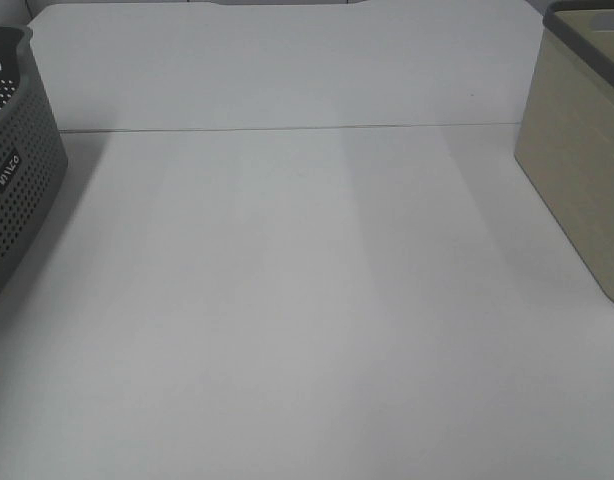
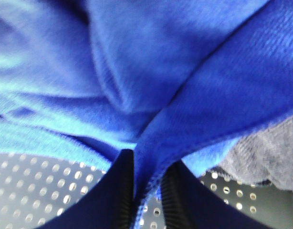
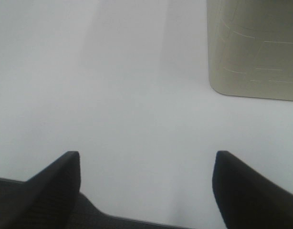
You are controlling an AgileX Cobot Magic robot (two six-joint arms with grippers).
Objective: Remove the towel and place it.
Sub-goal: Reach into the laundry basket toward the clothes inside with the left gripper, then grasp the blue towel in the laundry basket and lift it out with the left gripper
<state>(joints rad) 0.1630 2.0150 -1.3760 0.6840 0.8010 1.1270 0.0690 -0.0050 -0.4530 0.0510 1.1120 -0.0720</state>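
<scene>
A white table [image 1: 307, 300] is lying under the right gripper [image 3: 147, 155], fingers spread wide, beige basket [image 3: 254, 47] beyond them. The left gripper [image 2: 149, 160] is pinching a towel [image 2: 151, 71] fold.

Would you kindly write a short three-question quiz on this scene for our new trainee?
1. True or false: the left end effector is shut on the towel.
2. The right end effector is: A open above the table; B shut on the towel; C shut on a bottle.
3. Fill in: in the exterior high view, the grey perforated basket stands at the ____ edge.
Key: 1 true; 2 A; 3 left.
</scene>
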